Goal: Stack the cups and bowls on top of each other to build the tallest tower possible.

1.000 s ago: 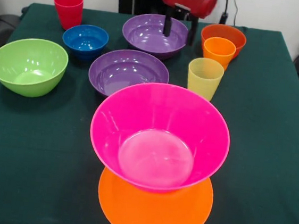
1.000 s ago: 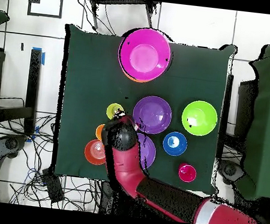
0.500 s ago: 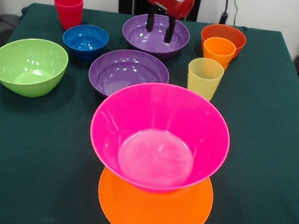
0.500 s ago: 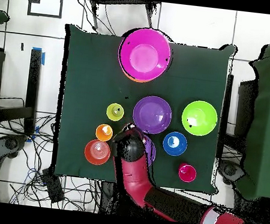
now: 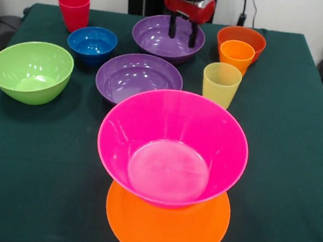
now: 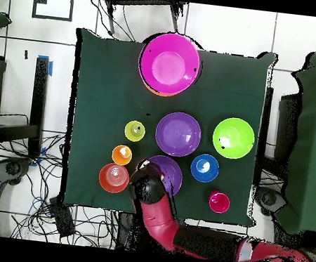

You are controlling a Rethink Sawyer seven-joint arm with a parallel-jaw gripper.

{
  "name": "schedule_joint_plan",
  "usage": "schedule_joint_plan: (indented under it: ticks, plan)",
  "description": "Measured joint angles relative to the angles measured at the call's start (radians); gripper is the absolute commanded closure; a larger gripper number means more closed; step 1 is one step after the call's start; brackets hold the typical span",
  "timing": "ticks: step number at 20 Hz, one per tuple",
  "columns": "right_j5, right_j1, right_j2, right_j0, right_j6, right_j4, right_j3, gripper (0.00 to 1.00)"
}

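The large pink bowl (image 5: 173, 145) sits upright on the upturned orange bowl (image 5: 167, 220) near the front edge; together they form the tower (image 6: 170, 62). My gripper (image 5: 182, 33) is open and empty, its two black fingers hanging over the far purple bowl (image 5: 161, 38). The second purple bowl (image 5: 136, 77) lies in front of it. The translucent yellow cup (image 5: 221, 83), the orange-yellow cup (image 5: 236, 55) and the small red-orange bowl (image 5: 248, 37) stand at the right. The blue bowl (image 5: 92, 42), red cup (image 5: 74, 10) and lime green bowl (image 5: 31, 71) stand at the left.
The dark green tablecloth (image 5: 286, 140) covers the table. Cables and chair parts lie on the floor around the table (image 6: 40, 201). The arm (image 6: 177, 234) reaches in from the robot's side.
My gripper has swung from beside the orange-yellow cup to the left over the far purple bowl, then a little back to the right and down. No bowl or cup has moved.
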State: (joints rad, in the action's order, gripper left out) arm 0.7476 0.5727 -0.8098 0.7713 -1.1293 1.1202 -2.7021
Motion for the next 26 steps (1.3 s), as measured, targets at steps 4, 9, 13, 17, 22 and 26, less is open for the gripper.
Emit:
schedule_joint_plan:
  ticks: [4, 9, 13, 17, 22, 26]
  plan:
    - [-0.008, -0.059, 0.058, -0.002, -0.056, -0.070, 0.000, 0.00]
    - [-0.042, -0.071, 0.113, -0.022, -0.114, -0.088, 0.001, 0.00]
    - [-0.089, -0.047, 0.141, -0.052, -0.133, -0.087, 0.001, 0.00]
    - [-0.150, -0.002, 0.164, -0.090, -0.135, -0.086, 0.001, 0.00]
    - [-0.207, 0.045, 0.194, -0.128, -0.138, -0.095, 0.003, 0.00]
    - [-0.220, 0.056, 0.210, -0.139, -0.157, -0.122, 0.014, 0.00]
